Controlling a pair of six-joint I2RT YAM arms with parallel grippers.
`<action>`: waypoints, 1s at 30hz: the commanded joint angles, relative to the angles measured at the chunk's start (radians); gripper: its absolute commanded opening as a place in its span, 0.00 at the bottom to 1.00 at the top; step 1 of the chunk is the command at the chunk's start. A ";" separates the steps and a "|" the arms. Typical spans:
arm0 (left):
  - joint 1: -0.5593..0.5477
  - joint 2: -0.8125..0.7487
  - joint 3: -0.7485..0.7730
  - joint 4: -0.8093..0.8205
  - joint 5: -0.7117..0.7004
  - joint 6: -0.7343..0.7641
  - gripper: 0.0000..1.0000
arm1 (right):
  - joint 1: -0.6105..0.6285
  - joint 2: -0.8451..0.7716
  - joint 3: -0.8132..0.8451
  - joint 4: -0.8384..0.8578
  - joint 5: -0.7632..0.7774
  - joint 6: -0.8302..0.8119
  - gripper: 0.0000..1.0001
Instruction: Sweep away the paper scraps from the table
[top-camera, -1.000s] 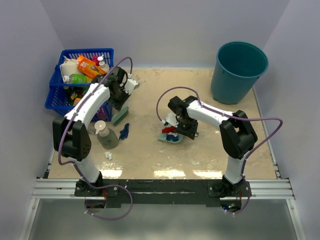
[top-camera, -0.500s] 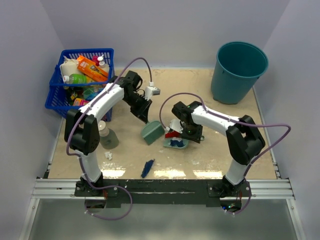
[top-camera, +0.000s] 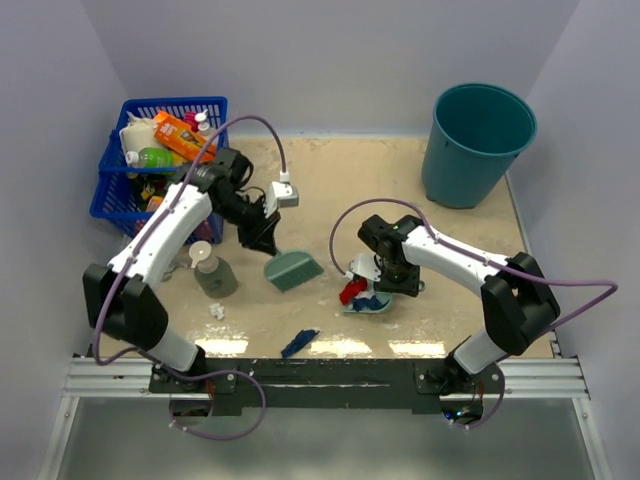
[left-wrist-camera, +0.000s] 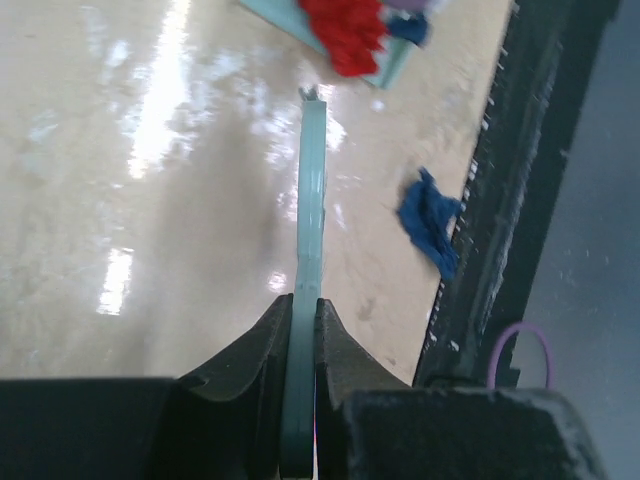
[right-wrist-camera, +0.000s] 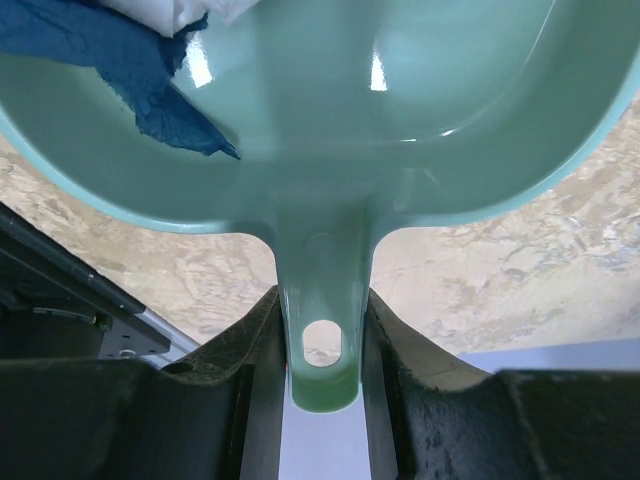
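My left gripper (top-camera: 262, 236) is shut on the handle of the teal hand brush (top-camera: 293, 270), whose head is above the table (top-camera: 460, 250). In the left wrist view the brush (left-wrist-camera: 311, 190) runs edge-on from the gripper (left-wrist-camera: 303, 305). My right gripper (top-camera: 400, 277) is shut on the handle of the teal dustpan (top-camera: 380, 306); the right wrist view shows the gripper (right-wrist-camera: 320, 305) and the pan (right-wrist-camera: 420, 110). Navy (right-wrist-camera: 110, 55), white and red paper scraps (top-camera: 350, 292) lie in the pan. A navy scrap (top-camera: 299, 342) lies near the front rail, also in the left wrist view (left-wrist-camera: 430, 220). A white scrap (top-camera: 217, 311) lies at the front left.
A blue basket (top-camera: 175, 102) full of bottles and packets stands at the back left. A teal bucket (top-camera: 478, 150) stands at the back right. A soap bottle (top-camera: 212, 270) stands beside the left arm. A black rail (top-camera: 330, 372) runs along the table's front edge.
The left arm swept the brush towards the dustpan, then drew it back left. The navy scrap went from beside the bottle to the front edge. The dustpan shifted nearer and right.
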 joint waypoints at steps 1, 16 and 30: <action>-0.055 -0.158 -0.146 -0.099 0.183 0.333 0.00 | 0.003 -0.030 -0.021 -0.017 -0.027 0.002 0.00; -0.249 -0.134 -0.338 -0.098 0.198 0.449 0.00 | 0.003 0.027 0.035 -0.051 -0.065 0.053 0.00; -0.120 -0.009 -0.177 0.315 0.001 0.073 0.00 | 0.003 -0.034 -0.005 -0.009 -0.053 0.002 0.00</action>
